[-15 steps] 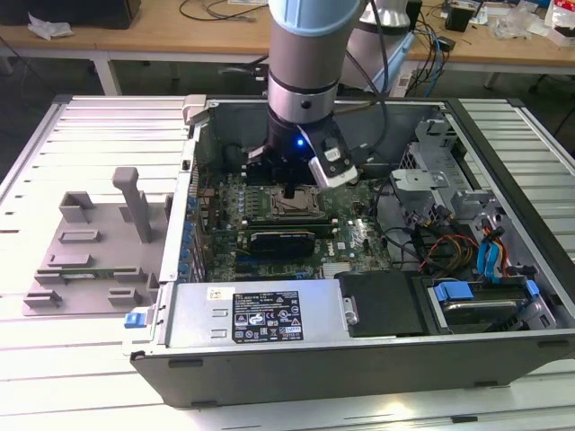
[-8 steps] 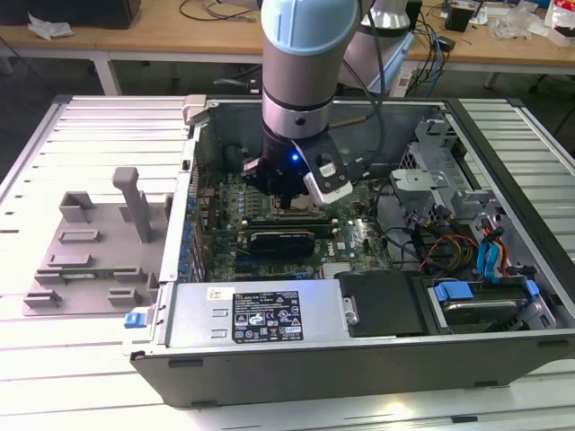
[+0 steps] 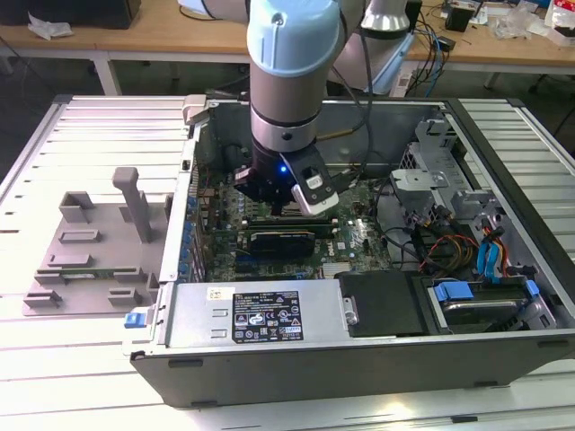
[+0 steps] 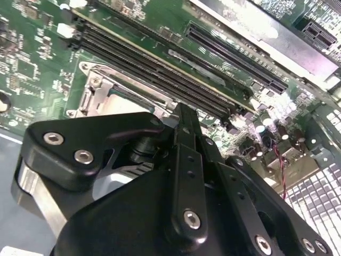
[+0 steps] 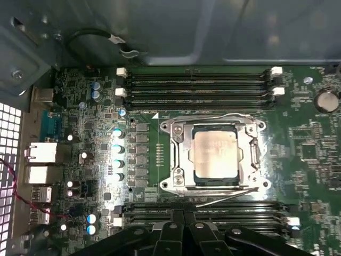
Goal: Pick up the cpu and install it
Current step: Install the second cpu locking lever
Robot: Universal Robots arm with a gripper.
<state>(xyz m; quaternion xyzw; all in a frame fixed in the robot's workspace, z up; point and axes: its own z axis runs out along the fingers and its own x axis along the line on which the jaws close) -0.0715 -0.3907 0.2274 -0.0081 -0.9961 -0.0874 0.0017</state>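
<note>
Cpu [image 5: 215, 158] seated flat in motherboard socket [image 5: 176, 154] inside open computer case [image 3: 269, 316], beneath hovering claw [image 3: 286, 208] with fingers shut; likely light, stiff, slick-topped, fragile underneath, best taken by opposite edges.

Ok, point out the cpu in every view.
Exterior view: under the gripper, over the motherboard.
First wrist view: the cpu sits centred in its metal socket frame.
Second wrist view: pale patch just beyond the gripper, likely the cpu.
Shared landmark: the black memory slots beside the socket, in both wrist views.
</note>
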